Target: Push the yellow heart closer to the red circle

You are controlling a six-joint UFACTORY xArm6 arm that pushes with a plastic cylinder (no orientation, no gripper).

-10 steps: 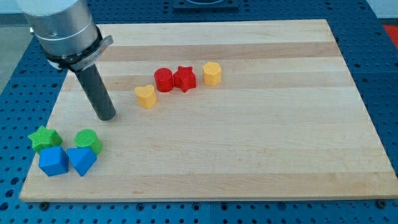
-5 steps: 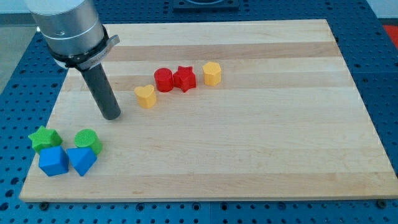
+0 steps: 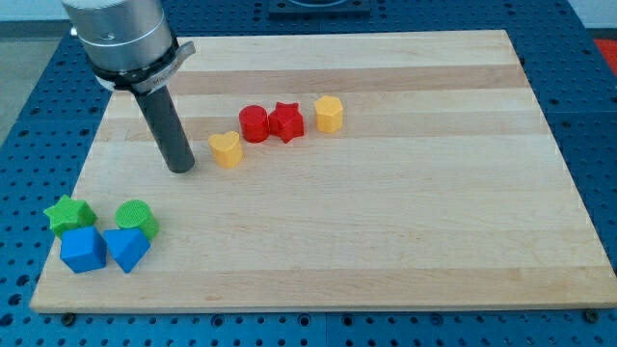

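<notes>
Yellow heart [image 3: 227, 149]: small solid block, hard and rigid by the look of it, probably light enough to slide freely on the smooth wooden board [image 3: 405, 222]; it sits in the upper left-centre of the view, just down-left of the red circle [image 3: 254, 123] and apart from it by a narrow gap. Red star [image 3: 286, 121] touches the circle on the view's right; yellow hexagon-like block [image 3: 329, 114] lies just beyond. My tip [image 3: 181, 168] stands just left of the heart, slightly lower, not touching; I carry no jaws, only the bare rod. Handling note: no grasp possible, so I judge contact belongs on the heart's lower-left flank, centred, since its lobed outline may let it spin off a glancing push.
</notes>
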